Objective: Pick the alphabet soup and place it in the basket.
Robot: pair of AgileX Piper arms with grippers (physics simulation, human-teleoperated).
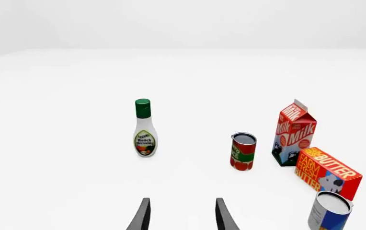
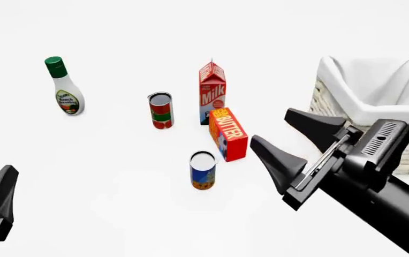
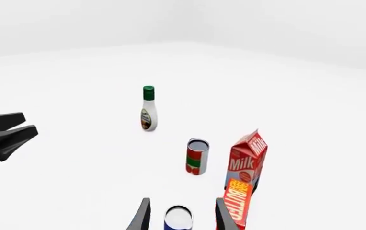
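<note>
The alphabet soup (image 2: 203,170), a small can with a silver top and blue label, stands upright on the white table in front of the butter box. It also shows in the left wrist view (image 1: 330,211) and the right wrist view (image 3: 177,218), where it lies in line between the two fingers. My right gripper (image 2: 272,128) is open and empty, above the table to the right of the can, between it and the basket (image 2: 326,104). The basket stands at the right with its white cloth lining. My left gripper (image 2: 3,184) is open and empty at the near left, far from the can.
A ranch dressing bottle (image 2: 65,88) stands at the far left. A red-and-green can (image 2: 161,110), a milk carton (image 2: 212,92) and an orange butter box (image 2: 228,134) stand in a cluster just behind the soup can.
</note>
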